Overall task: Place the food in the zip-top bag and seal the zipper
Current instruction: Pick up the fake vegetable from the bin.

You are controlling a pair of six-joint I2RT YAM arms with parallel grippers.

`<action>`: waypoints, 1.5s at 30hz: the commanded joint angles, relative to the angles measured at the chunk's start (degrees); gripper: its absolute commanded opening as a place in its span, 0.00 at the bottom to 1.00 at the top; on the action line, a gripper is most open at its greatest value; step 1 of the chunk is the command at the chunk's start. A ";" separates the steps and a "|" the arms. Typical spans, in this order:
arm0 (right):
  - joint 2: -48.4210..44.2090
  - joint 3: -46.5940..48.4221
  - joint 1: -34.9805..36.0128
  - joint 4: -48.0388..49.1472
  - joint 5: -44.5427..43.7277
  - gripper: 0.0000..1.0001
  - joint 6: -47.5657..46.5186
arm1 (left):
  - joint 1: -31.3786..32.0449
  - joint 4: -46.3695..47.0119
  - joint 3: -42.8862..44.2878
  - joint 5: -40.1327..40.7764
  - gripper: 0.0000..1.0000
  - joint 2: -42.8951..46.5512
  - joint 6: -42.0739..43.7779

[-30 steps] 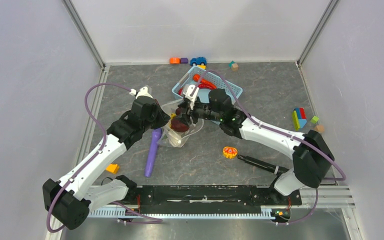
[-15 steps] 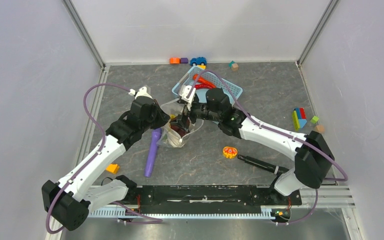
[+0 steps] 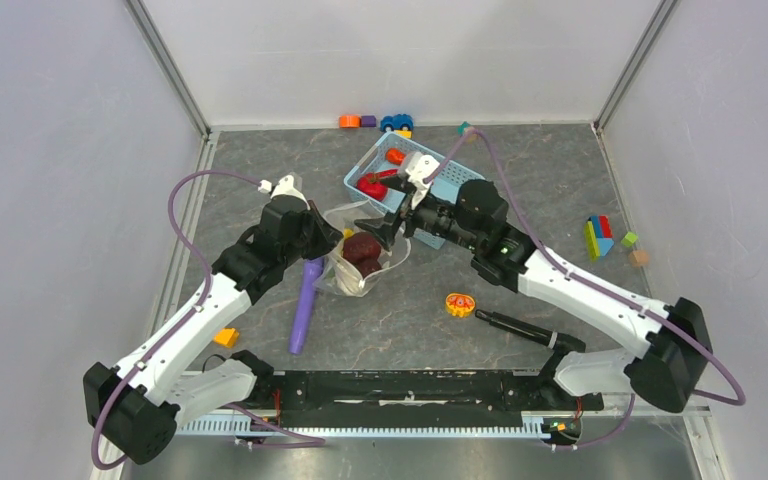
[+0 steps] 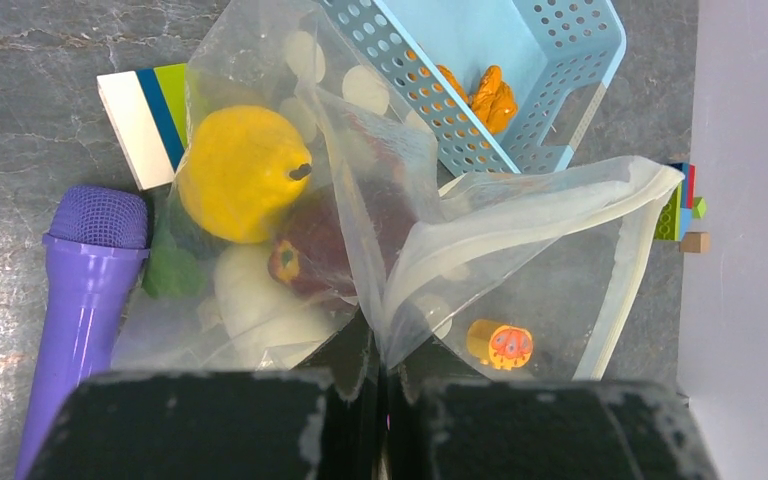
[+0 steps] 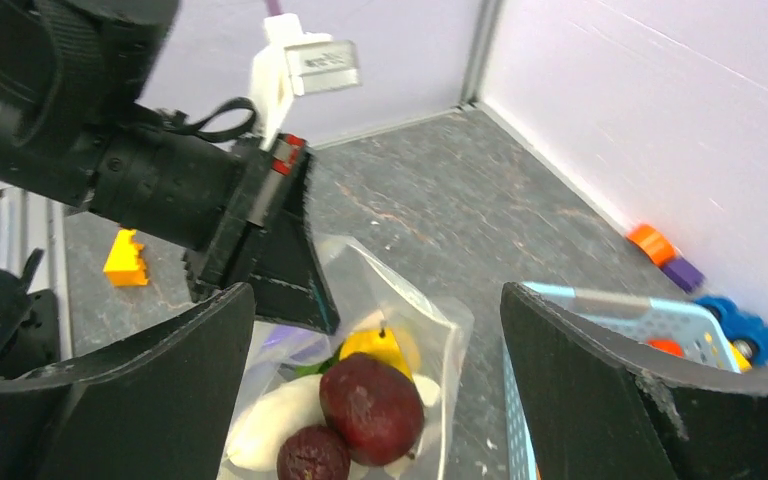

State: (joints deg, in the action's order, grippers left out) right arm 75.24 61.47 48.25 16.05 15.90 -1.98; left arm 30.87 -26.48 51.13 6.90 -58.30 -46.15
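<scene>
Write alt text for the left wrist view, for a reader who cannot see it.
The left gripper, shut, pinches the edge of the dotted zip-top bag, which holds a yellow pepper, a maroon ball and a long white vegetable. A purple toy microphone lies left; a light-blue basket sits beyond.

The left arm reaches forward and to the right from its base, elbow bent and wrist tilted down. The left gripper has its 2 fingers pressed together, pinching a fold of the bag. The right arm stretches leftward, raised and nearly level. The right gripper has its 2 fingers spread wide, grasping nothing, and faces the left gripper from nearby.
</scene>
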 commanded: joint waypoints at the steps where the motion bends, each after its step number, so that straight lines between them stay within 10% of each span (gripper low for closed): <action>1: -4.85 -4.00 -0.96 1.80 -12.84 0.98 5.09 | -0.11 2.86 1.39 0.18 0.02 1.17 0.92; 26: 5.80 5.91 -17.90 -20.85 -16.10 0.98 14.85 | -0.11 2.40 2.47 1.78 0.02 2.15 2.48; 45: 34.40 25.22 -22.84 -16.41 -9.46 0.98 -3.02 | -0.10 6.57 0.15 -1.81 0.02 3.68 1.99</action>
State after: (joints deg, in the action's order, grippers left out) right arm 104.42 79.85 25.98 -3.92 4.03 -0.99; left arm 30.87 -24.29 51.03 5.41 -55.77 -45.39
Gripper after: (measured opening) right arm 0.979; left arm 0.034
